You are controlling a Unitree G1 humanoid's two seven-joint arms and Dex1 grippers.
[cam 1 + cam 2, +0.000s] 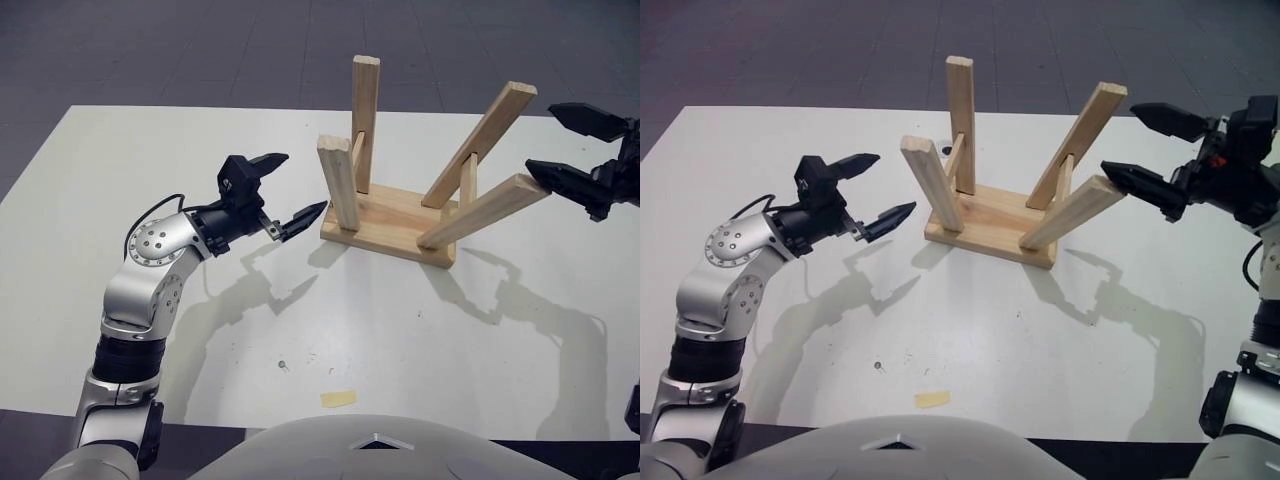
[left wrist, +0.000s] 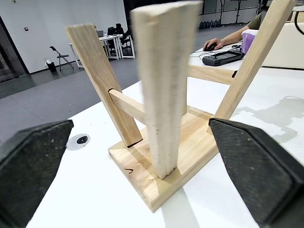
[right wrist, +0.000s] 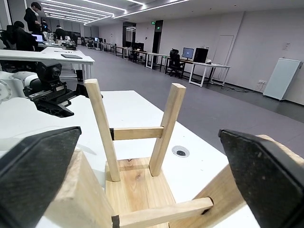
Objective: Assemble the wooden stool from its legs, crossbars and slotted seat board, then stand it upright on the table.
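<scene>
The stool (image 1: pixel 392 218) rests upside down on the table (image 1: pixel 150 170), seat board flat and legs splayed upward, nearer the far edge. The left gripper (image 1: pixel 303 182), spread wide, hangs just beside the near-left leg (image 1: pixel 338 183) — apart from it. The right gripper (image 1: pixel 540 138), equally wide, flanks the near-right leg's (image 1: pixel 480 212) tip by the table's right edge — contact unclear.

Head stereo looks down; 2 wrist cameras face stool (image 2: pixel 167 99) close.

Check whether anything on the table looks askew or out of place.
The stool stands upside down, seat board flat on the table, legs pointing up; its right-side legs lean well outward. A small tan scrap lies near the table's front edge.
</scene>
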